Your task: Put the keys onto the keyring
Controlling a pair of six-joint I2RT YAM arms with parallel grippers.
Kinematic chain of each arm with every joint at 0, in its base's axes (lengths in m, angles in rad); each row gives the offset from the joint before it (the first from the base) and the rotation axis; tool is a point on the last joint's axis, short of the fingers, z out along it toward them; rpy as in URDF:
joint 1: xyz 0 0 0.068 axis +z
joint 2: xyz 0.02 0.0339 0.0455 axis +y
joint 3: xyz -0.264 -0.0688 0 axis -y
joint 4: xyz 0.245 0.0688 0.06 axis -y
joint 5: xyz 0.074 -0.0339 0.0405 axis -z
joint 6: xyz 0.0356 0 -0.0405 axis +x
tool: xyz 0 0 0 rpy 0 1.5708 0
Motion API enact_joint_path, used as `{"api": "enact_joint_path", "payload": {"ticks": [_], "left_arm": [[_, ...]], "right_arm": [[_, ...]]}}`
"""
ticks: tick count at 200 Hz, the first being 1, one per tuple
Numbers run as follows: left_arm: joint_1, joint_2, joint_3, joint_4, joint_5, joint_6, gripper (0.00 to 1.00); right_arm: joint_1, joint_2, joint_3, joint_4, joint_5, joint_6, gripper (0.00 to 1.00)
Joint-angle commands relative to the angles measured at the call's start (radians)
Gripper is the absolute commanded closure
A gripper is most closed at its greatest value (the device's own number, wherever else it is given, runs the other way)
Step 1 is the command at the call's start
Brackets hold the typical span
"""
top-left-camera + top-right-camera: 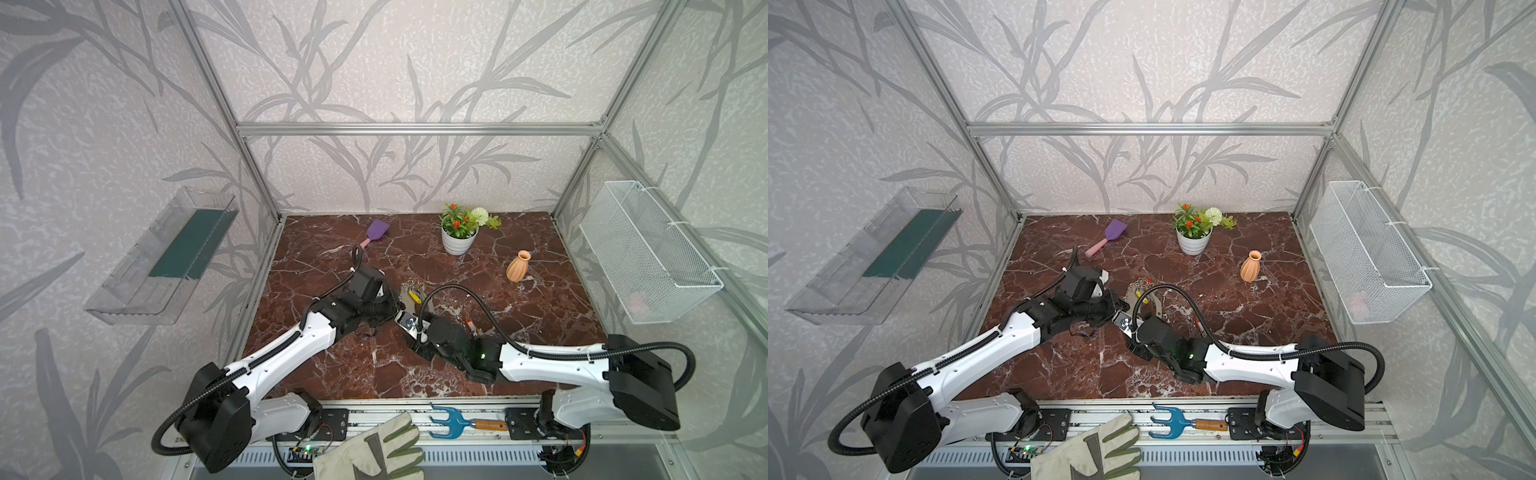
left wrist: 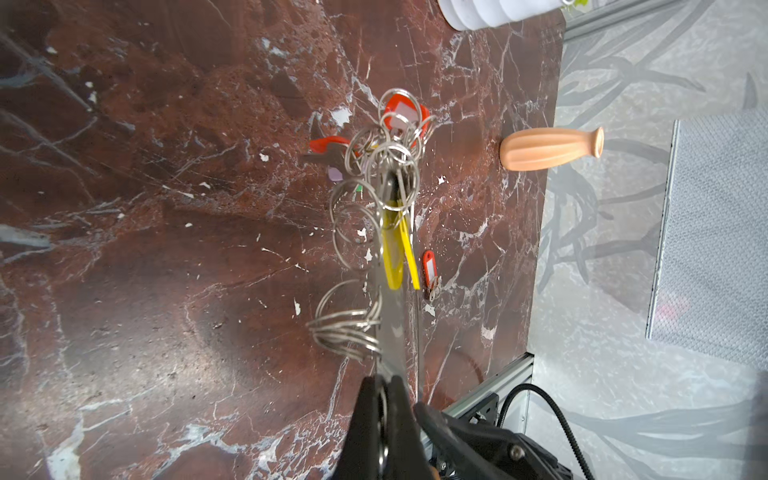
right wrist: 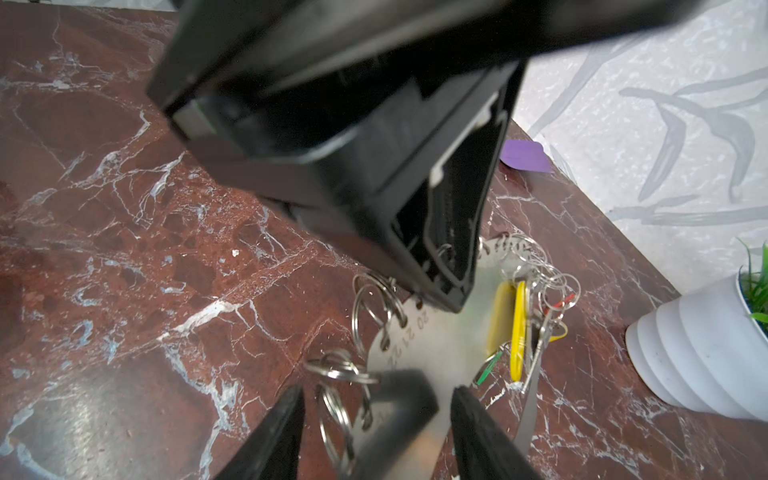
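Over mid-table the left gripper point(image 2: 384, 380) clamps the flat grey C-shaped keyring band point(image 2: 392, 328) fringed with silver rings point(image 3: 340, 372); the right gripper point(image 3: 377, 392) holds its jaws apart astride it. Closing there could pinch loose rings, twisting the band free.

The near middle of the table point(image 1: 353, 374) lies bare between the left arm point(image 1: 291, 345) and the right arm point(image 1: 540, 361). Their ends meet at the keyring point(image 1: 404, 300) and close it off from the front. Behind it stand a plant pot point(image 1: 458, 243), a vase point(image 1: 518, 268) and a purple scoop point(image 1: 376, 230), well apart, with open gaps between. A red key point(image 1: 470, 325) lies just beside the right arm.
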Motion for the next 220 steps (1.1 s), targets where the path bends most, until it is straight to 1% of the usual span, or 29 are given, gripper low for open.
{"api": "enact_joint_path", "payload": {"ticks": [1, 23, 63, 102, 115, 121, 124, 128, 133, 137, 154, 188, 209, 220], "left_arm": [[-0.011, -0.030, 0.039, 0.007, 0.010, -0.030, 1.00], [-0.011, -0.036, 0.044, -0.001, 0.011, -0.046, 1.00], [-0.011, -0.024, 0.056, 0.011, 0.041, -0.076, 1.00], [-0.012, -0.025, 0.074, 0.010, 0.044, -0.078, 1.00], [-0.011, -0.026, 0.088, -0.003, 0.042, -0.071, 1.00], [-0.012, -0.024, 0.093, -0.007, 0.039, -0.069, 1.00], [-0.012, -0.024, 0.096, -0.012, 0.037, -0.069, 1.00], [-0.011, -0.023, 0.101, -0.017, 0.034, -0.068, 1.00], [-0.010, -0.021, 0.107, -0.027, 0.032, -0.067, 1.00], [-0.010, -0.020, 0.112, -0.034, 0.029, -0.067, 1.00], [-0.010, -0.018, 0.119, -0.042, 0.022, -0.069, 1.00], [-0.010, -0.018, 0.134, -0.069, 0.010, -0.069, 1.00], [-0.010, -0.020, 0.142, -0.079, 0.004, -0.070, 1.00], [-0.010, -0.023, 0.144, -0.087, -0.001, -0.070, 1.00]], "right_arm": [[0.010, 0.039, 0.036, 0.078, 0.068, -0.058, 0.53], [0.012, 0.062, 0.037, 0.106, 0.100, -0.098, 0.64], [0.015, 0.079, 0.028, 0.158, 0.106, -0.149, 0.80], [0.015, 0.074, 0.015, 0.165, 0.095, -0.184, 0.87], [0.014, 0.075, 0.013, 0.161, 0.109, -0.193, 0.88], [0.015, 0.074, 0.014, 0.157, 0.111, -0.197, 0.88], [0.015, 0.073, 0.014, 0.155, 0.112, -0.199, 0.85], [0.014, 0.072, 0.015, 0.152, 0.114, -0.201, 0.80], [0.014, 0.069, 0.012, 0.150, 0.116, -0.202, 0.69], [0.015, 0.067, 0.010, 0.150, 0.116, -0.204, 0.65], [0.015, 0.055, -0.001, 0.141, 0.114, -0.204, 0.55], [0.014, 0.037, -0.017, 0.125, 0.148, -0.216, 0.48], [0.016, 0.047, -0.011, 0.120, 0.196, -0.238, 0.48], [0.016, 0.059, -0.007, 0.131, 0.231, -0.255, 0.49]]}}
